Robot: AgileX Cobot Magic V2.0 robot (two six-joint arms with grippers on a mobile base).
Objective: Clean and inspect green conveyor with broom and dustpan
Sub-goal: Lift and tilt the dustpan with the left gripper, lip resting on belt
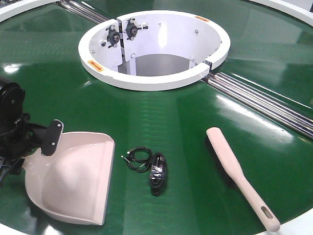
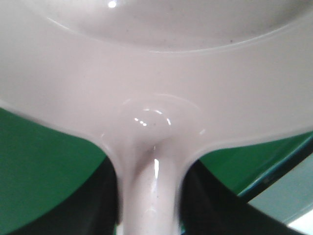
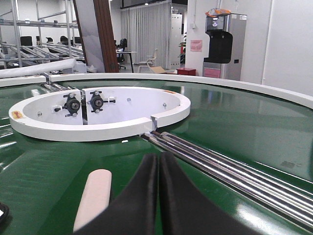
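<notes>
The beige dustpan (image 1: 78,181) lies on the green conveyor (image 1: 195,112) at the front left, with its open lip facing front right. My left gripper (image 1: 46,142) is shut on the dustpan's handle. In the left wrist view the handle (image 2: 149,196) runs between the two dark fingers (image 2: 105,200), and the pan (image 2: 156,73) fills the top. The beige broom (image 1: 239,174) lies flat at the front right, with its slotted handle end nearest the belt's edge. My right gripper (image 3: 159,159) is shut and empty, raised well above the belt, with the broom's tip (image 3: 95,196) just to its left.
A bundled black cable (image 1: 156,169) with loose thin wires lies between the dustpan and the broom. The white ring housing (image 1: 154,46) stands at the back centre. Metal rods (image 1: 264,100) run from the ring to the right edge; they also show in the right wrist view (image 3: 225,166).
</notes>
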